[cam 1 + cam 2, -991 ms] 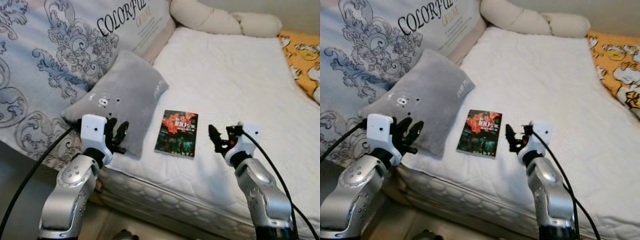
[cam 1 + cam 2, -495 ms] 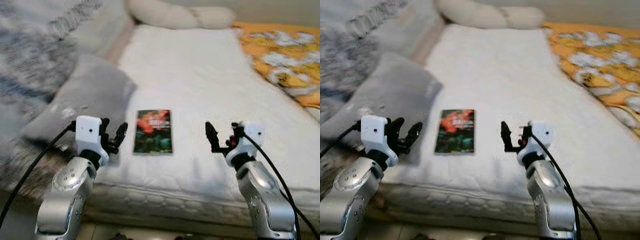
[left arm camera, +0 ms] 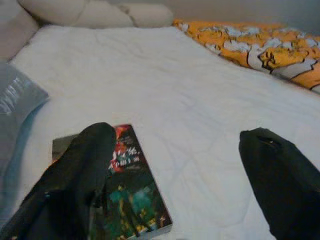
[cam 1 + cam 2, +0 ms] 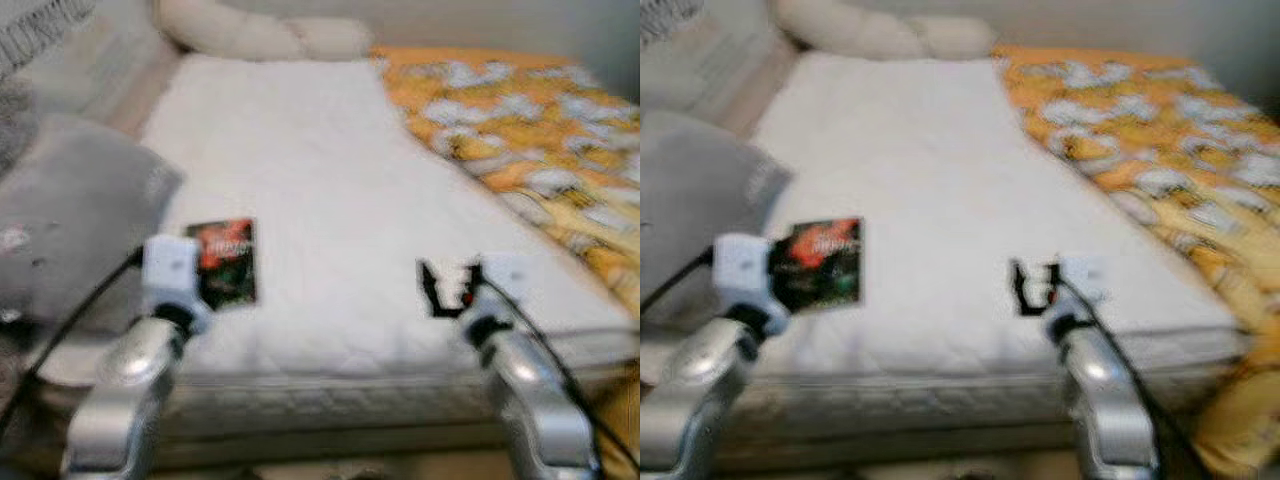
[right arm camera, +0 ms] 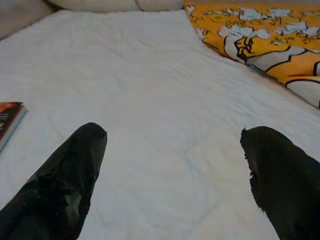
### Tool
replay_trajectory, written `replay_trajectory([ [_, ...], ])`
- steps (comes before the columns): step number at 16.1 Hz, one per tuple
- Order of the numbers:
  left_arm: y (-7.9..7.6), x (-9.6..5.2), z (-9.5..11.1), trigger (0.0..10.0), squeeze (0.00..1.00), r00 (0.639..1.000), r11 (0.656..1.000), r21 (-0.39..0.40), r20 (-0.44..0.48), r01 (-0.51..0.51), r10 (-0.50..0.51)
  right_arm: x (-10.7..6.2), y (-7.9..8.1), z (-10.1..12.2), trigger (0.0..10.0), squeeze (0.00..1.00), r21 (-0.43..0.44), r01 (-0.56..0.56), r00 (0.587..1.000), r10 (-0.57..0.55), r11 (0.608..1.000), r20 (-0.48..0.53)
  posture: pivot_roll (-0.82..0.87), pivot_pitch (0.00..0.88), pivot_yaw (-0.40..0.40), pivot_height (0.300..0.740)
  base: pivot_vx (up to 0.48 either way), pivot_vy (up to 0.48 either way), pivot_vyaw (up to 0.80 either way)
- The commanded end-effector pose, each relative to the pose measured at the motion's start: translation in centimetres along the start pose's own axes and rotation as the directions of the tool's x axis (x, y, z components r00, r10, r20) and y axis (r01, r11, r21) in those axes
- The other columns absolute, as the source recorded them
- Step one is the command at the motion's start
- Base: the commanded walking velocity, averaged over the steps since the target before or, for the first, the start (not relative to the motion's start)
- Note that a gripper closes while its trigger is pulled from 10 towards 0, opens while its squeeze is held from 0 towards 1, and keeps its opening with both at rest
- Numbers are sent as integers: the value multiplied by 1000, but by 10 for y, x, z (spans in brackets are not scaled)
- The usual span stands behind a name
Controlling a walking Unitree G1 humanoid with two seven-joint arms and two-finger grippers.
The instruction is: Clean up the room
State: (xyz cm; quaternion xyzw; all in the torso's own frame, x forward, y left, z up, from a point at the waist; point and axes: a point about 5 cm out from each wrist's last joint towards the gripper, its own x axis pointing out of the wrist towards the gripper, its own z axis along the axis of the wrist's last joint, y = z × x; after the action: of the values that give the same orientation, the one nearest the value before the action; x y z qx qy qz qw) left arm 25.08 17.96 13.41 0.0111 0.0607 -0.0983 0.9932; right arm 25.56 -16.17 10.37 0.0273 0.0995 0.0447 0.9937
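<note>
A dark book with a red cover picture [image 4: 226, 262] lies flat on the white mattress [image 4: 300, 170] near its front edge; the eye views are blurred. My left gripper [image 3: 180, 175] is open and hovers just in front of the book [image 3: 125, 190], one finger over its near corner. Further right over bare mattress, my right gripper [image 4: 447, 290] is open and holds nothing. Its wrist view shows the book's edge [image 5: 9, 120] off to the side.
A grey pillow [image 4: 70, 210] lies left of the book. Cream bolster cushions [image 4: 260, 35] sit at the far end of the bed. An orange patterned blanket [image 4: 520, 140] covers the right side. The mattress's front edge is just below my grippers.
The camera has swung to the right and the picture has blurred; the printed headboard has mostly left the view and more of the orange blanket has come in. Both grippers stay open, still held over the mattress.
</note>
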Motion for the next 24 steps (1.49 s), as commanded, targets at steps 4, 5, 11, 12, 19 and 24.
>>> replay_trajectory([
  [4, -1, 3, -2, 10000, 1000, 1000, 1000, 20, -14, -21, 22, 5, -3, 8, 10000, 200, -7, 18, 1000, -18, 1000, 24, 46, 0, -25, 740, 0, -429, 0],
  [5, -2, 4, -2, 10000, 1000, 1000, 1000, 21, -13, -21, 21, 5, -3, 9, 10000, 204, -22, 29, 999, -28, 999, 30, 46, 0, -25, 740, 0, -420, 0],
  [11, -5, 10, -1, 10000, 1000, 1000, 999, 35, -2, -24, 24, 6, -5, 12, 10000, 267, -110, 18, 999, -13, 994, 46, 34, 0, -24, 740, 0, -416, 133],
  [12, -6, 10, 0, 10000, 1000, 1000, 999, 35, 0, -20, 20, 6, -5, 12, 10000, 275, -110, 19, 999, -14, 994, 46, 34, 0, -25, 740, 0, -416, 800],
  [19, -7, 13, 0, 10000, 1000, 1000, 999, 38, 10, -13, 13, 7, -11, 10, 10000, 204, -41, 52, 998, -50, 998, 40, 28, 0, -31, 740, 0, -415, 343],
  [24, -9, 14, -1, 10000, 1000, 1000, 999, 39, 6, -8, 8, 6, -16, 6, 10000, 0, -43, 73, 997, -72, 996, 19, 30, 0, -26, 740, 0, -414, 0],
])
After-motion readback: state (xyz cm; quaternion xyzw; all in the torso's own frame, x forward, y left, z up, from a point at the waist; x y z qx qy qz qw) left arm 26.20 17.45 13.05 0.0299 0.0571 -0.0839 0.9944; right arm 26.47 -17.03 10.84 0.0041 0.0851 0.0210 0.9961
